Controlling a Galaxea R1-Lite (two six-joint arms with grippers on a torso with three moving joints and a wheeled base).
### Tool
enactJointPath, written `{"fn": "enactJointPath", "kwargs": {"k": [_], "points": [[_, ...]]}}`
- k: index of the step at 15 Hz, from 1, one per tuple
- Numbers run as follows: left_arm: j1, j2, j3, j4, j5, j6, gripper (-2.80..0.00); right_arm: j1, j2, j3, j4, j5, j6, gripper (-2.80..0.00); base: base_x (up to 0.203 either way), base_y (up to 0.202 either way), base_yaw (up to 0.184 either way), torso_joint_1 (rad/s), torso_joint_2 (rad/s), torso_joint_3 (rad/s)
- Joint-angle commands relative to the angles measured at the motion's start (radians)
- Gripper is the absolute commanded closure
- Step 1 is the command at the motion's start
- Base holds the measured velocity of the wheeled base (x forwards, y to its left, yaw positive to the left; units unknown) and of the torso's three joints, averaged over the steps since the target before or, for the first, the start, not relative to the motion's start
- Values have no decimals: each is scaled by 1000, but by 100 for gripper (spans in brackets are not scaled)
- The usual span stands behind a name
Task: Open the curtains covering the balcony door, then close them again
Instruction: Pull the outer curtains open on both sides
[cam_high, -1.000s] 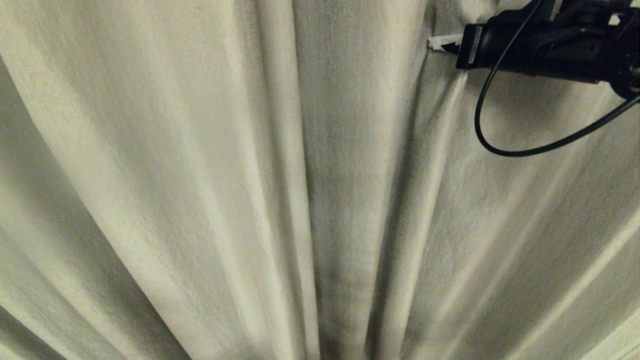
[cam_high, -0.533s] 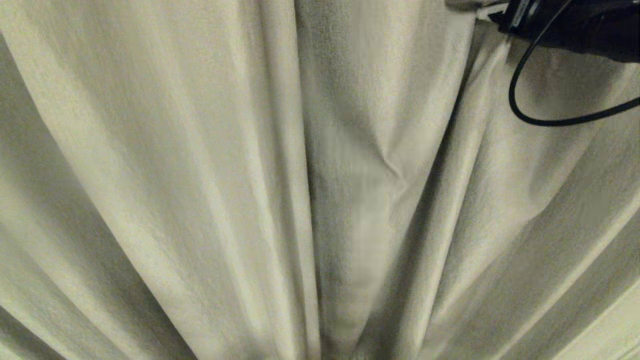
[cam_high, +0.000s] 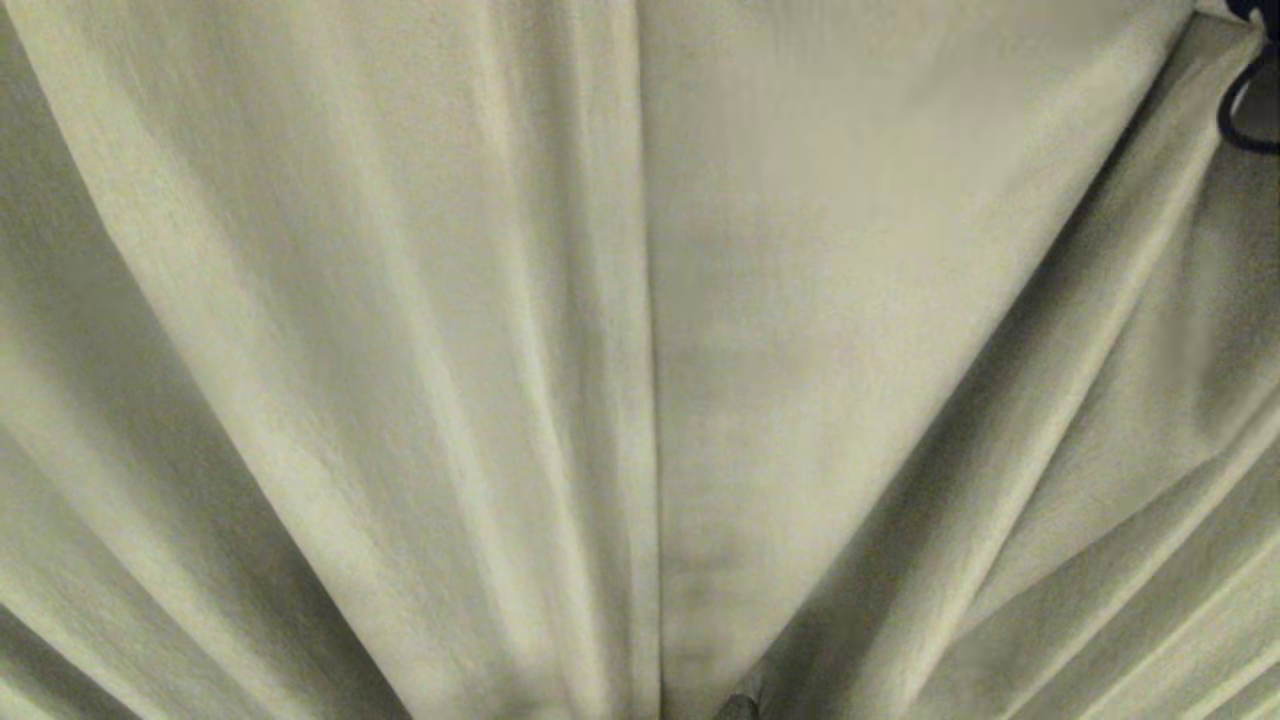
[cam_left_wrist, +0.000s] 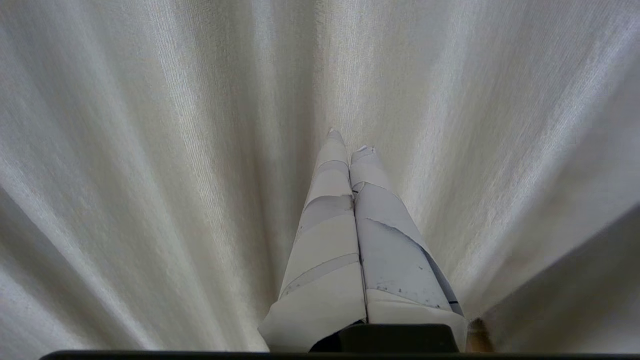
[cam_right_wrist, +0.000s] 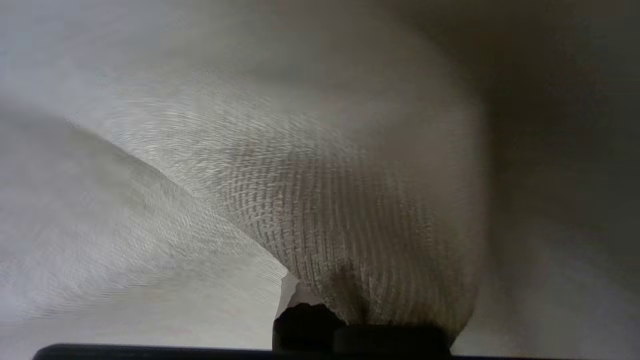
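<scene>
Right pincer gone upper-right, curtains (cam_right_wrist: 350, 210) seemingly gripped in it

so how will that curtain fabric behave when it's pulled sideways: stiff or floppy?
Likely floppy: the curtains hang in long soft folds that slant toward the upper right corner, so a pull probably drags pleats rather than the whole panel. Probably light; in the right wrist view the cloth bunches up, pinched in the end effector. The fine weave may slip.
</scene>
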Motion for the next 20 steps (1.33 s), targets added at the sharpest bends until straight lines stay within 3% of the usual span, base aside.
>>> {"fn": "enactJointPath", "kwargs": {"k": [1,5,7,10,20], "points": [[0,0,0,0,1,-1,0,-131,-21,2,28,2,94,0,0,0,0,0,0,0],[0,0,0,0,0,-1,0,-322,-11,1,77,8,250,0,0,0,0,0,0,0],[0,0,0,0,2,-1,0,-400,7,0,95,12,290,0,0,0,0,0,0,0],[0,0,0,0,1,-1,0,-507,29,-3,91,98,344,0,0,0,0,0,0,0],[0,0,0,0,0,-1,0,-667,110,-37,83,156,382,0,0,0,0,0,0,0]]}}
